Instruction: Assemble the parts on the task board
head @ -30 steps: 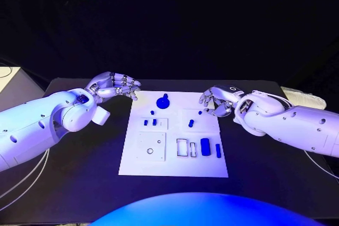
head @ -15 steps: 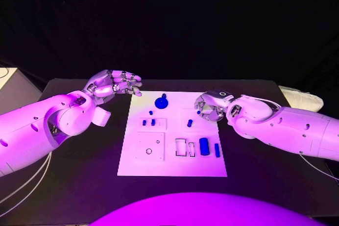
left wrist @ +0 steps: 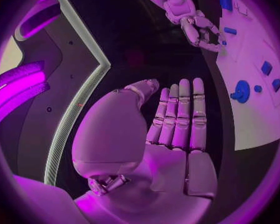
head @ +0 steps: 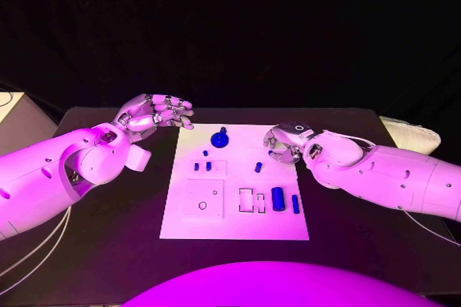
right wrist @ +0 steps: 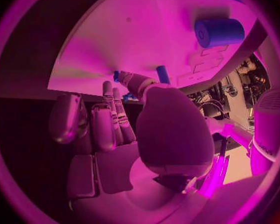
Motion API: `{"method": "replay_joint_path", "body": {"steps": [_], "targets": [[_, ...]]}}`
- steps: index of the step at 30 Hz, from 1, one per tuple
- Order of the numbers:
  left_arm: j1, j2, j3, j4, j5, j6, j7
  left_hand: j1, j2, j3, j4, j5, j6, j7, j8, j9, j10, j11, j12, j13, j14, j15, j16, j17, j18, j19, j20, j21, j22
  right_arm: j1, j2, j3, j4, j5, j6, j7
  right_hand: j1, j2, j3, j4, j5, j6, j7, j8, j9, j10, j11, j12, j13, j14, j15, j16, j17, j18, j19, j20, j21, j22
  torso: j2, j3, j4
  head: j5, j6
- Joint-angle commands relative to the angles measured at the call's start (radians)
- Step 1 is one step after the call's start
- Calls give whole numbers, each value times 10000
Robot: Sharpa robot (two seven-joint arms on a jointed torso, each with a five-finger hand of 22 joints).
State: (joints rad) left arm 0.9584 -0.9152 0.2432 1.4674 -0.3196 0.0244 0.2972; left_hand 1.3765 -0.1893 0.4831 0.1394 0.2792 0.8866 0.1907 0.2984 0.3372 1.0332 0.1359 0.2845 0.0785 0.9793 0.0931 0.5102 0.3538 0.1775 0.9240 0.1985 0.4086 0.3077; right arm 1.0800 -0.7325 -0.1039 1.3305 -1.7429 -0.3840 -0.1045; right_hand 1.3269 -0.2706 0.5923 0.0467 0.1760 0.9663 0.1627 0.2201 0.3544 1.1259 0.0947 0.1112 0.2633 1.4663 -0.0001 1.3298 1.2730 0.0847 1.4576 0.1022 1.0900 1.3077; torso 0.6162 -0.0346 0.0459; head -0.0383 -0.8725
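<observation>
Head view: the white task board point(head: 235, 220) lies flat in the middle of the black table point(head: 365, 214), long side running away from the robot. At its far end sits a round blue part with a stem point(head: 220, 140). Nearer, two small blue pegs point(head: 202, 166) stand side by side in a raised square on the board's left half, and a single small blue peg point(head: 258, 166) stands on the right half, just beside the right robot hand. At the near right, a blue cylinder point(head: 278, 198) and a slimmer blue bar point(head: 296, 203) lie parallel, next to two outlined rectangular slots point(head: 252, 200). A small ring-shaped mark point(head: 202, 205) shows on the near-left square.

The left robot hand point(head: 154, 114) hovers over the table beyond the board's far left corner, apart from the board. In the left wrist view this robot hand point(left wrist: 168, 134) is held flat with fingers straight and side by side, nothing in it.

The right robot hand point(head: 285, 143) is at the board's far right edge, fingers curled downward over the board. In the right wrist view its fingers point(right wrist: 109, 119) point towards the board with a small blue peg point(right wrist: 163, 74) close to the fingertips; whether they touch or hold it cannot be told.
</observation>
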Motion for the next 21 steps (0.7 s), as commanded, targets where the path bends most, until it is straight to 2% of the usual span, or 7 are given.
{"method": "replay_joint_path", "body": {"steps": [1, 14, 21], "targets": [[-5, -6, 10, 27, 91, 68, 112, 109, 6, -43, 20, -25, 36, 28, -63, -12, 22, 45, -54, -13, 88, -10, -39, 16, 52, 81, -3, -53, -16, -25, 29, -11, -37, -246, 132, -142, 23, 105, 102, -15, -68, 154, -27, -32, -3, 217, -48, -13, -32, 343, 40, 78, 29, -41, 109, -25, 147, 874, -4, 2, -3, -11, -1], [-8, -34, 11, 29, 13, 47, 29, 141, 22, -40, 0, -20, 37, 47, -71, -16, 12, 56, -85, -23, 99, -6, -71, 31, 51, 111, -9, -66, -30, -103, 54, -38, -106, -274, 409, -210, 123, 180, 256, -138, -82, 557, -178, 109, 69, 722, -207, 94, -87, 354, -81, 99, 53, -73, 182, -123, 365, 977, -3, 7, -9, -8, -1], [-11, -39, 11, 28, -39, 34, 3, 161, 40, -34, -11, -18, 42, 53, -73, -17, 14, 60, -98, -27, 105, -4, -89, 40, 50, 125, -12, -74, -38, -148, 81, -41, -75, -235, 288, -113, 202, 407, 439, -238, -180, 871, -295, 227, 138, 1047, -329, 131, -112, 375, -186, 135, 103, -129, 271, -215, 695, 1122, -1, 1, -8, -1, -1]]}}
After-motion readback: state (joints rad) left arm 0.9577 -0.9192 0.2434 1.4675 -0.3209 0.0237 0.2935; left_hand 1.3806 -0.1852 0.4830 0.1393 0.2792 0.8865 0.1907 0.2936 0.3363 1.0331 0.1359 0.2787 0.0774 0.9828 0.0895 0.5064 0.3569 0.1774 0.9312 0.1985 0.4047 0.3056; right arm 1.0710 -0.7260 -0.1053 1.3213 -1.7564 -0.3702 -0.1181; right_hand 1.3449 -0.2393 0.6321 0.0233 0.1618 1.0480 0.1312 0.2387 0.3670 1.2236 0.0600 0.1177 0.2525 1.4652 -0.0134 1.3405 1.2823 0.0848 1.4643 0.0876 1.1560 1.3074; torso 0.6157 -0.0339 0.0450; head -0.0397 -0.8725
